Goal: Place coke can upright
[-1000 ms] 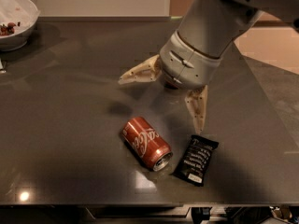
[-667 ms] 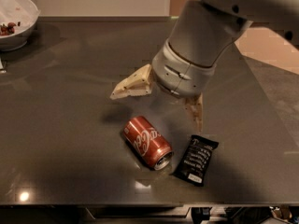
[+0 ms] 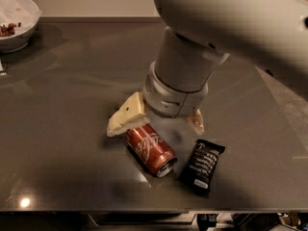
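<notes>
The red coke can [image 3: 150, 149] lies on its side on the dark table [image 3: 67, 129], its silver end pointing toward the front right. My gripper [image 3: 156, 124] hangs right over the can's far end, open. One cream finger [image 3: 126, 114] reaches down at the can's upper left, touching or nearly touching it. The other finger [image 3: 196, 121] sits to the can's upper right, mostly hidden under the wrist. The can is not gripped.
A black snack wrapper [image 3: 202, 164] lies just right of the can. A white bowl [image 3: 14, 20] with dark bits stands at the far left corner. The table's front edge runs close below the can. The arm hides the table's far middle.
The gripper has moved down and toward the front, from above and behind the can to right over its far end. The can and wrapper have not moved.
</notes>
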`<state>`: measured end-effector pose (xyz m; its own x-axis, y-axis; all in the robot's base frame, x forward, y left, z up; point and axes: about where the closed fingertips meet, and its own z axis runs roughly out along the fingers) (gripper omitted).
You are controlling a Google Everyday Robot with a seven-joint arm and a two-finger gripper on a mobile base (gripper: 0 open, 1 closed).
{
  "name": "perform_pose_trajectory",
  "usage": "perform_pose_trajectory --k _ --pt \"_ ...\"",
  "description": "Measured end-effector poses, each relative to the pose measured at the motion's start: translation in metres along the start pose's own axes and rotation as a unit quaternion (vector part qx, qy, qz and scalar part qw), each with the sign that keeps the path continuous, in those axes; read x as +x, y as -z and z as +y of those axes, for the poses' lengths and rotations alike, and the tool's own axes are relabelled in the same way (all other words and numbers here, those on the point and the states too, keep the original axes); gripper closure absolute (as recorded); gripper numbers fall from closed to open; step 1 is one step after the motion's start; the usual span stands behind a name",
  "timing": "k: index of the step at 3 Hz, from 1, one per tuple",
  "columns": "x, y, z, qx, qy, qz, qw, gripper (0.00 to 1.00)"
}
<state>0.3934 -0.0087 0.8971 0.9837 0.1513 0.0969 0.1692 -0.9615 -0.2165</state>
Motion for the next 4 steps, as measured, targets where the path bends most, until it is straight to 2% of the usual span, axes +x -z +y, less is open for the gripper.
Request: perform_pose_trajectory --k 1,2,3,4 --pt "-0.002 -0.016 0.002 -0.03 0.063 0.015 0.9974 0.0" --pt "-0.008 -0.034 0.005 -0.056 0.105 0.017 0.9927 0.0" --pt "-0.01 -0.044 0.008 -0.074 0.127 0.016 0.989 0.0" --pt "-0.007 -0.051 0.012 -0.092 0.143 0.013 0.9853 0.19"
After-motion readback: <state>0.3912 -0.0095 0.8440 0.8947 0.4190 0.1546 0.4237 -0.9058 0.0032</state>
